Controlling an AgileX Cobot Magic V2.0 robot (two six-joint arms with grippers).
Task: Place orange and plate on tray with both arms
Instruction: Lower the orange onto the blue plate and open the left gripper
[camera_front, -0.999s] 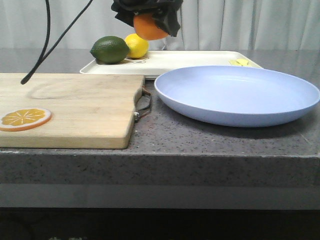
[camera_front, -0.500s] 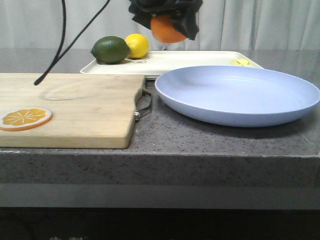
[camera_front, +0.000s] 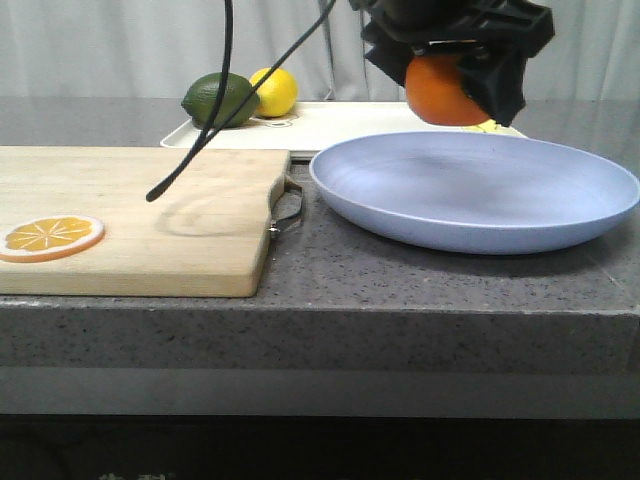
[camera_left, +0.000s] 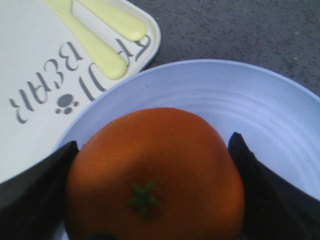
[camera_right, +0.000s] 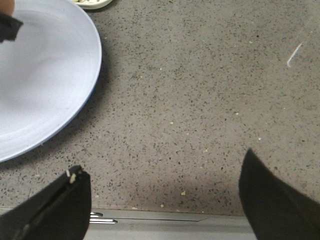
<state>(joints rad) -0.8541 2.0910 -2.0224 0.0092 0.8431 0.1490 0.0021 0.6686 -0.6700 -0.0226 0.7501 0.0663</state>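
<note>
My left gripper (camera_front: 452, 85) is shut on the orange (camera_front: 443, 92), holding it in the air above the far part of the pale blue plate (camera_front: 470, 190). The left wrist view shows the orange (camera_left: 155, 175) with its green stem mark between two black fingers (camera_left: 35, 192), the plate (camera_left: 235, 105) beneath it. The cream-white tray (camera_front: 340, 122) lies behind the plate; its corner (camera_left: 45, 75) carries grey lettering. My right gripper (camera_right: 160, 200) is open over bare countertop near the table's edge, beside the plate (camera_right: 40, 80). It does not appear in the front view.
A wooden cutting board (camera_front: 140, 215) with an orange slice (camera_front: 50, 237) lies at the left. A green lime (camera_front: 220, 99) and yellow lemon (camera_front: 274, 92) sit on the tray's left end. Pale yellow utensils (camera_left: 97, 45) rest on the tray's right end. A black cable (camera_front: 225, 110) hangs over the board.
My left gripper has carried the orange to the right, from above the tray's left part to above the plate, and slightly lower.
</note>
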